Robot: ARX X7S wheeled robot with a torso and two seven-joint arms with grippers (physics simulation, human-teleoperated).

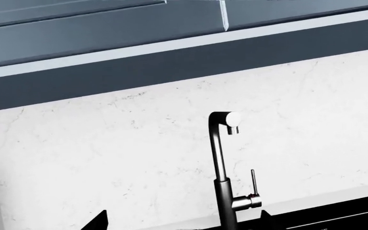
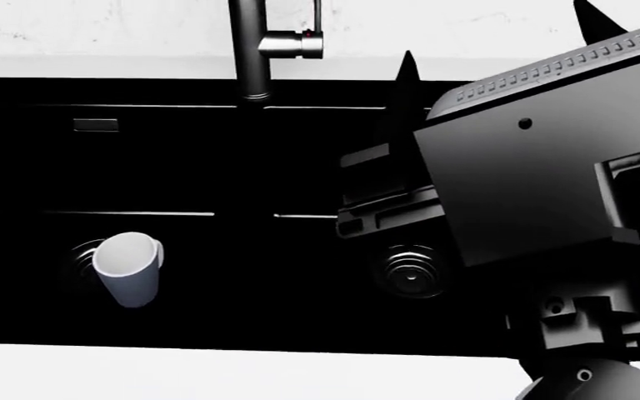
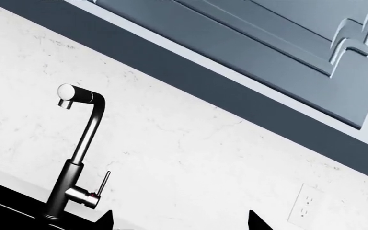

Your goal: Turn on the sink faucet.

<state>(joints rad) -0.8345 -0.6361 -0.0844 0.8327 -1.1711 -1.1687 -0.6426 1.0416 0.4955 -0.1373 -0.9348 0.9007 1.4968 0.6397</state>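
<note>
Faucet (image 2: 251, 50): set on worktop (image 2: 97, 67) behind sink (image 2: 31, 167), centre. Rigid metal, fixed, probably slick. Lever (image 2: 292, 43), right of spout, judged light-turning; best pushed at its tip. Right pincer (image 2: 487, 42) near, tips apart; left pincer (image 1: 101, 221) state cannot be told.

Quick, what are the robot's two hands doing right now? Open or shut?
Left gripper: open, holding nothing.
Right gripper: open, holding nothing.
</note>
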